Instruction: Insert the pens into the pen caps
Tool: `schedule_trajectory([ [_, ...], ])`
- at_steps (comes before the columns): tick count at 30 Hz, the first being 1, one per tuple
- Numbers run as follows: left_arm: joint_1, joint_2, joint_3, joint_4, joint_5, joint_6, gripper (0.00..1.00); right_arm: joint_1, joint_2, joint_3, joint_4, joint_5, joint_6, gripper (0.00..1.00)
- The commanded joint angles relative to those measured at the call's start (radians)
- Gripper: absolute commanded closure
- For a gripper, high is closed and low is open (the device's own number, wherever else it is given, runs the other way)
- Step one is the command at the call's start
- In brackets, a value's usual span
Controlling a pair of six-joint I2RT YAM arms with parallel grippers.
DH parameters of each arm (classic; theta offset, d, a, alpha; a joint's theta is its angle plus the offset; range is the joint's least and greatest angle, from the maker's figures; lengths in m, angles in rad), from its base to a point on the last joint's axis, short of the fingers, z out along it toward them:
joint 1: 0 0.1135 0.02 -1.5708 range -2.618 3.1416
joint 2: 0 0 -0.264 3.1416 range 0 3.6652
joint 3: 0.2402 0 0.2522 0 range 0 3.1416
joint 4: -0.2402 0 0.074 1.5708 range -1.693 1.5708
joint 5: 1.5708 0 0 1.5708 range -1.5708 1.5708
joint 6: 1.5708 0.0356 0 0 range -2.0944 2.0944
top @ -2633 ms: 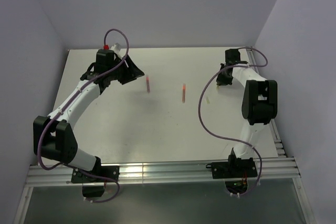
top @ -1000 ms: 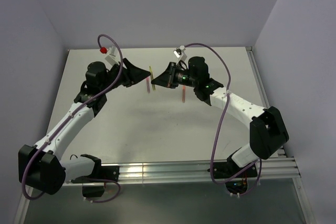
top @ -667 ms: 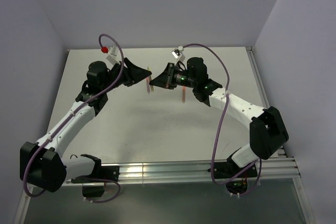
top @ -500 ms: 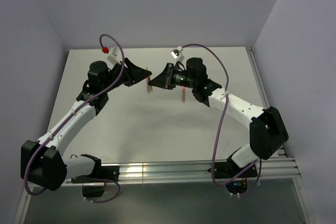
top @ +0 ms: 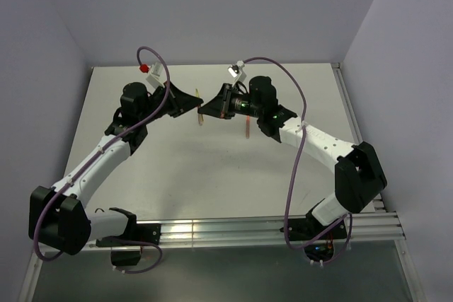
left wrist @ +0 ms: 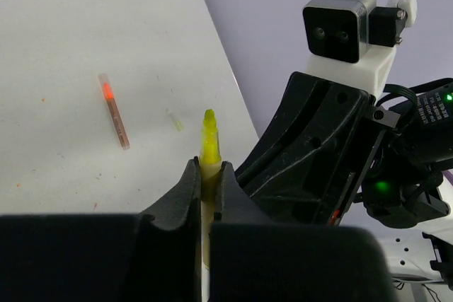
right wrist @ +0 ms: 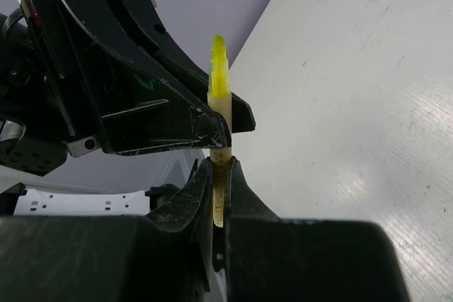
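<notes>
Both arms reach toward the far middle of the white tabletop (top: pixel 212 175), gripper tips facing each other and nearly touching above it.

Left gripper (left wrist: pixel 207 169): jaws closed to a narrow slot, clamped on a slim pale-yellow pen with a bright yellow pointed tip (left wrist: pixel 209 148). The pen stands upright between the fingers. Its tip is bare and projects past the fingertips.

Right gripper (right wrist: pixel 221 169): jaws likewise closed tight on the lower stretch of the same pen, just beneath the left gripper's fingers. The right wrist view does not show whether that stretch is a separate piece.

The held pen is off the table, carried between the two grippers.

On the table, a thin red pen with a clear end (left wrist: pixel 113 111) lies flat to the right of the grippers. A tiny pale yellow-green tube cap (left wrist: pixel 174 119) lies near it, apart. A second reddish pen (top: pixel 202 119) lies flat just under the meeting grippers.
</notes>
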Motion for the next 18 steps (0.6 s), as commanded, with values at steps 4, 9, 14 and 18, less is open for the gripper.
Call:
schedule_trajectory([
  [4, -0.005, -0.027, 0.014, 0.018, -0.019, 0.018, 1.00, 0.017, 0.004, 0.043, 0.032, -0.001, -0.019, 0.88],
  [9, -0.005, -0.039, 0.017, 0.014, -0.028, 0.016, 1.00, 0.034, 0.000, 0.040, 0.011, 0.011, -0.045, 0.76],
  [14, -0.005, -0.053, 0.017, 0.003, -0.049, 0.022, 1.00, 0.056, -0.020, 0.026, -0.014, 0.029, -0.067, 0.75],
  [18, -0.005, -0.054, 0.022, 0.002, -0.054, 0.021, 1.00, 0.060, -0.028, 0.012, -0.026, 0.034, -0.076, 0.75],
])
